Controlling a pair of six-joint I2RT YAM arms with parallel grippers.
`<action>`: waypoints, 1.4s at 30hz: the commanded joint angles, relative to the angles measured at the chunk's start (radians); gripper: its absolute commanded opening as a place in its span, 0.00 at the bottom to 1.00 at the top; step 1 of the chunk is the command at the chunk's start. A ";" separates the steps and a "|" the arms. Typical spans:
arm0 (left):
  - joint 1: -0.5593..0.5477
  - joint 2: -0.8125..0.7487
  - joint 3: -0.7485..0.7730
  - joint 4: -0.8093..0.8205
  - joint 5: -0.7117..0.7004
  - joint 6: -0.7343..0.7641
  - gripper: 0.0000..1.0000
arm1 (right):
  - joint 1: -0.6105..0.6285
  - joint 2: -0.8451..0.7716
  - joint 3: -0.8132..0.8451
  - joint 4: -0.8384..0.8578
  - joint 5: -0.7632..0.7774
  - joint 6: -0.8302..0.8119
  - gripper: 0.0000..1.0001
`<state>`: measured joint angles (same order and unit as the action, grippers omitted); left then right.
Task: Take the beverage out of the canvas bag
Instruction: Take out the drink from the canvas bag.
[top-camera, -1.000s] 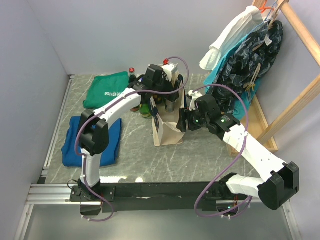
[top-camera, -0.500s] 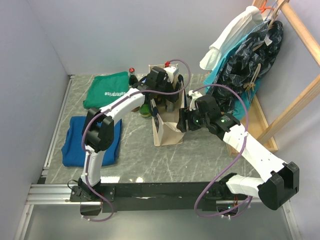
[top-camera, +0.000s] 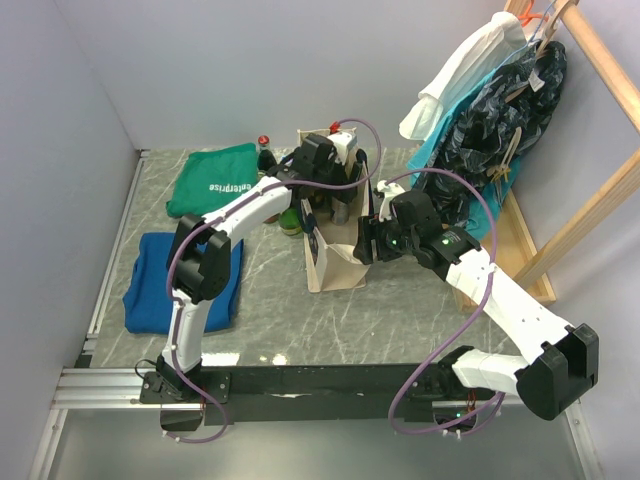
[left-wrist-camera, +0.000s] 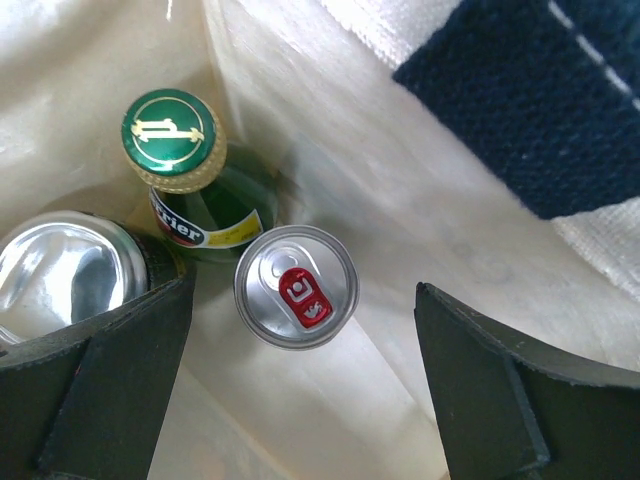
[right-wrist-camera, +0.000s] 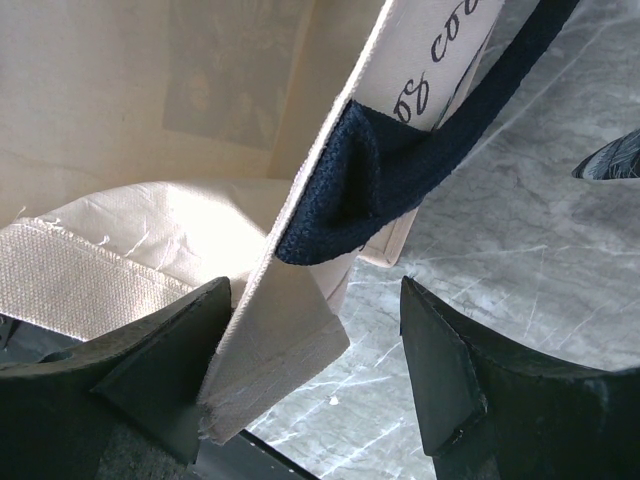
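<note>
The cream canvas bag (top-camera: 335, 262) stands upright mid-table with navy handles. My left gripper (top-camera: 325, 180) hangs over its mouth and is open. Looking down into the bag in the left wrist view, my left gripper (left-wrist-camera: 305, 292) has its fingers wide on either side of a silver can with a red tab (left-wrist-camera: 296, 286). Beside that can stand a green bottle with a green cap (left-wrist-camera: 175, 135) and a second silver can (left-wrist-camera: 60, 270). My right gripper (right-wrist-camera: 315, 290) is open around the bag's rim (right-wrist-camera: 290, 345) by a navy handle (right-wrist-camera: 400, 170); the canvas rests against the left finger only.
A green bottle (top-camera: 290, 218) and a red-capped bottle (top-camera: 264, 142) stand left of the bag. A folded green cloth (top-camera: 213, 178) and blue cloth (top-camera: 160, 280) lie at the left. Hanging clothes (top-camera: 490, 100) on a wooden rack (top-camera: 600, 200) crowd the right.
The left arm has brought its gripper, already over the bag's mouth, down a little toward the cans. The right arm and the bag have stayed put.
</note>
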<state>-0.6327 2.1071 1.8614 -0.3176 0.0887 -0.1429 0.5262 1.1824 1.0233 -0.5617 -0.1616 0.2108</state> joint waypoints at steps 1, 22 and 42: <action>-0.001 0.019 0.044 0.043 -0.015 -0.001 0.98 | 0.014 0.020 0.008 -0.056 0.016 -0.030 0.74; -0.001 0.070 0.065 0.063 -0.061 -0.009 0.98 | 0.015 0.029 0.011 -0.058 0.023 -0.028 0.74; -0.001 0.070 0.067 0.049 -0.075 -0.011 0.96 | 0.014 -0.155 0.006 0.000 0.198 0.007 0.75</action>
<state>-0.6319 2.1777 1.9041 -0.2901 0.0280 -0.1513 0.5343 1.0668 1.0183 -0.5629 -0.0498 0.2157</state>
